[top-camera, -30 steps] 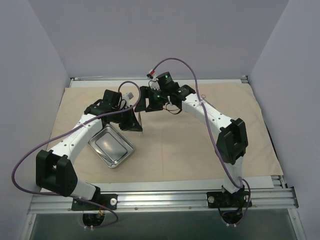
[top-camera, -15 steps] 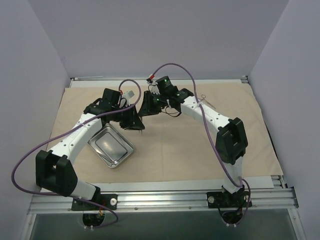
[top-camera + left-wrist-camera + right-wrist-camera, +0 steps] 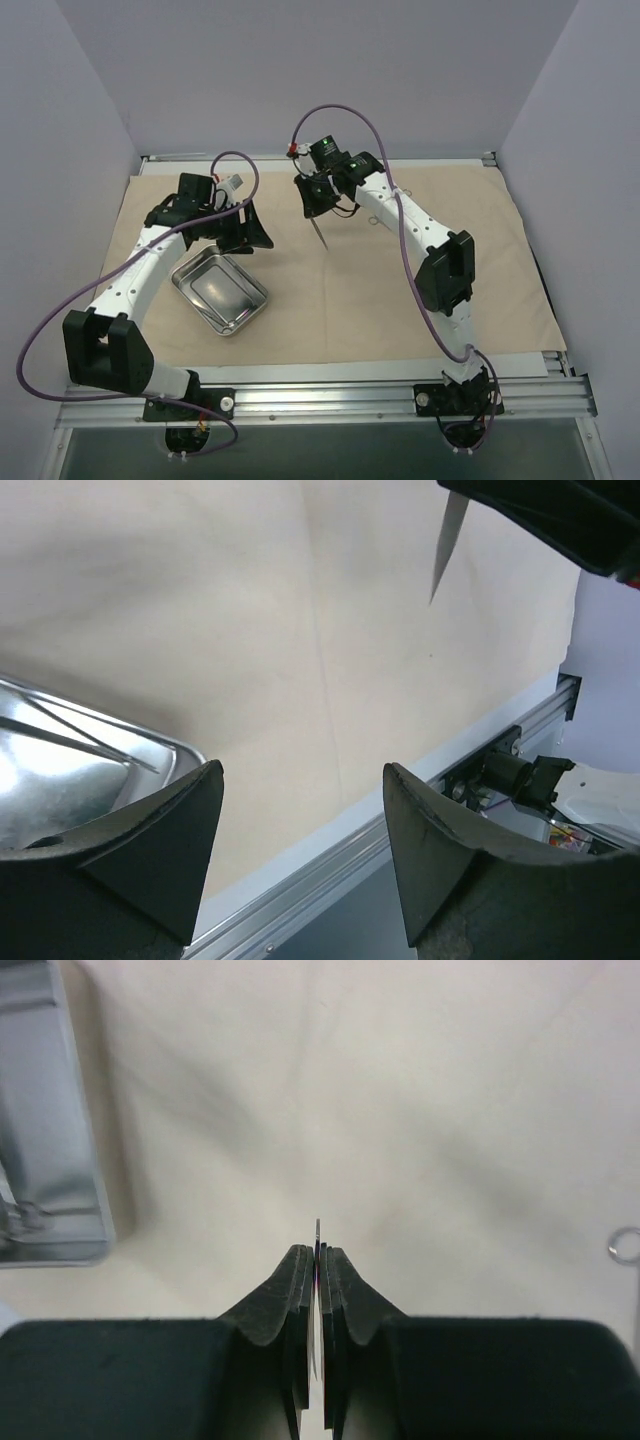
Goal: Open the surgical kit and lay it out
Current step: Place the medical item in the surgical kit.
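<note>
Fingers on the right (image 3: 292,1285) clamp a thin instrument (image 3: 319,236); left fingers (image 3: 150,840) stand wide.

tray (image 3: 45,1130): cut by left edge | ring handle (image 3: 625,1246): cut by right edge | instrument (image 3: 319,234): top hidden in right gripper (image 3: 313,212)

beige wrap (image 3: 380,300), seemingly silver tray (image 3: 222,292)

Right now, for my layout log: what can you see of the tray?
The tray is a small shiny steel rectangle with rounded corners and a raised rim. It lies flat and skewed on the beige cloth. Thin metal instruments lie inside. Nothing else is seen touching it.
</note>
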Controlling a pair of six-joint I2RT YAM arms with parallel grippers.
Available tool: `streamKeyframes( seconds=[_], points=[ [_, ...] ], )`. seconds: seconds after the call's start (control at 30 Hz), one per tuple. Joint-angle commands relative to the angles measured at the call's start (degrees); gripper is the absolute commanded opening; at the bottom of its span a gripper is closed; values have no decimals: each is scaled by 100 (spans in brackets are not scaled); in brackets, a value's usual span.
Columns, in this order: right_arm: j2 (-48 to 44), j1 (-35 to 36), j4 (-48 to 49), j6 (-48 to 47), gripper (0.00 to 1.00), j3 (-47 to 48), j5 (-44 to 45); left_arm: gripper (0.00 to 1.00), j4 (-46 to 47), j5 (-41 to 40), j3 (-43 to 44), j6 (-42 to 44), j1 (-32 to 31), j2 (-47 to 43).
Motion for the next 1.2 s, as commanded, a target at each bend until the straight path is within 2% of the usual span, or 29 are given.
streamKeyframes(
  seconds=[0.0,0.03,0.13,0.37,0.6,0.87,1.17],
  points=[
    [304,-273,-1429,-1539,0,215,822,73,-258,-77,87,471,244,-357],
    [305,-291,-1455,-1941,0,145,901,73,-311,-103,35,611,279,-383],
    [313,-335,-1490,-2339,0,-66,1464,73,-381,-165,-79,752,376,-498],
    [761,-450,-1526,-2613,0,-365,2281,73,66,203,-510,709,560,-516],
    [1051,-678,-1535,-2772,0,-523,2369,73,155,415,-519,805,710,-410],
    [1157,-757,-1087,-2789,0,-788,2642,73,-91,301,-274,946,763,-270],
    [1474,-836,-1016,-2754,0,-559,2256,73,-144,274,-264,990,789,-173]
  ],
)
